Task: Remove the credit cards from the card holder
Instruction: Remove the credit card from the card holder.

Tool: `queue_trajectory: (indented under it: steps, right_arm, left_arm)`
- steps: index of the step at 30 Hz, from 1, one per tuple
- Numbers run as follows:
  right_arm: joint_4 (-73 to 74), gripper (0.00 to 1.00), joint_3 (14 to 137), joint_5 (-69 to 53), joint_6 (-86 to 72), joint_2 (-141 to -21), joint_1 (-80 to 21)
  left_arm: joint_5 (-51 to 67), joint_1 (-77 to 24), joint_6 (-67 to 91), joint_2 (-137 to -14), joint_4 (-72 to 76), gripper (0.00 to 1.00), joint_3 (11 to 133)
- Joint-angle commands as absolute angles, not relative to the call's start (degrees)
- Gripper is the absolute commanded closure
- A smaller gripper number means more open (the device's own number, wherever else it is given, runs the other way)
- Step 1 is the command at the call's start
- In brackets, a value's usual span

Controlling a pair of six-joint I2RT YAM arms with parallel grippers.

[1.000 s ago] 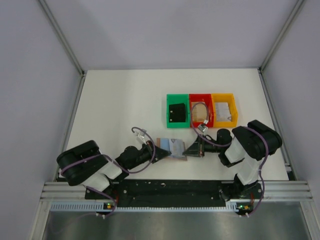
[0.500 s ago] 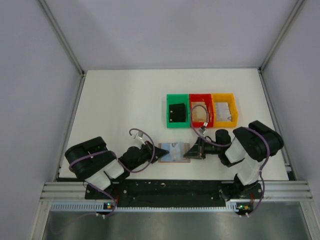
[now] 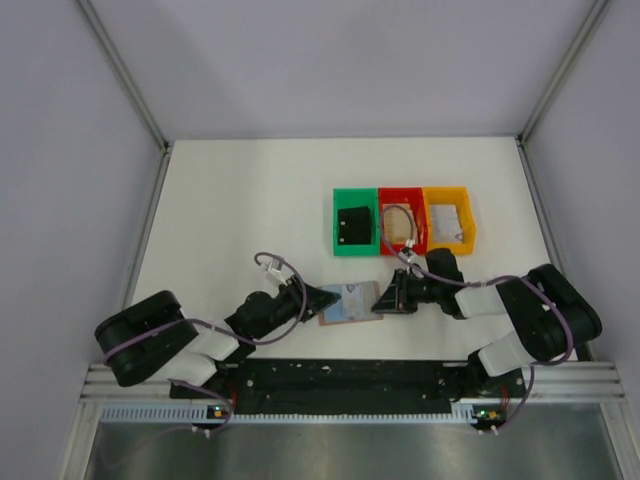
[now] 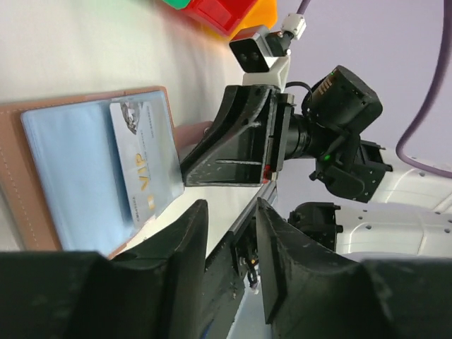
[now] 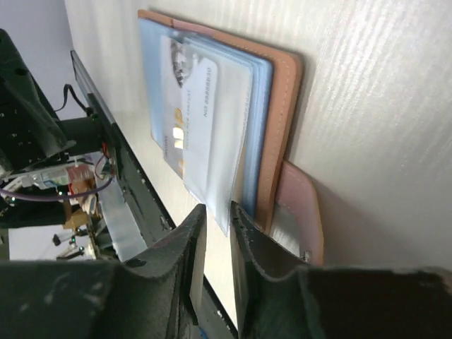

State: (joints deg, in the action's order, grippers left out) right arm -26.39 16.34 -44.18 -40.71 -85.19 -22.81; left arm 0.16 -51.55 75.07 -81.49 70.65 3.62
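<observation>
Two arms down low, nose to nose over the open card holder.

Both arms reach inward along the near edge of the table [image 3: 240,200], forearms close to level. The left one is folded back towards its base, and the right one has its elbow swung far out to the right. The card holder [image 3: 352,303] lies flat and open between them, blue-grey inside facing up. The left gripper [image 3: 333,298] is at its left edge and the right gripper [image 3: 376,299] at its right edge, beside the small tab [image 5: 300,212]. The left claw is partly spread with nothing between its fingers. The right claw shows only a narrow slit, also gripping nothing. A pale credit card [image 4: 141,166] marked VIP sits tucked in a pocket, one end poking out. More card faces show through the pockets in the right wrist view.
</observation>
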Motion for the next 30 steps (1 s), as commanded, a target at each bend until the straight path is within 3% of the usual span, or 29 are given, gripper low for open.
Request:
queue_trajectory:
  steps: [1,5,12,16,30]
  right_arm:
    - [-17.5,0.71,18.28,-40.35,-35.07,-84.12,-23.03]
    - [-10.31,0.63,20.12,-36.14,-32.62,-79.03,-24.34]
    - [-0.18,0.68,26.19,-26.02,-28.48,-68.47,-27.86]
    - [-2.8,0.76,27.77,-28.47,-29.0,-71.44,-28.21]
    - [-10.55,0.78,27.69,-30.67,-28.3,-84.19,-29.27]
  left_arm:
    - [2.9,-51.42,70.5,-74.63,57.78,0.59,1.47]
    - [1.41,-51.42,66.98,-69.36,47.84,0.59,4.3]
    - [2.02,-51.42,63.46,-70.04,39.11,0.58,10.36]
    - [3.69,-51.33,63.28,-74.08,39.99,0.57,12.74]
    - [3.07,-50.54,60.47,-79.1,34.81,0.57,17.49]
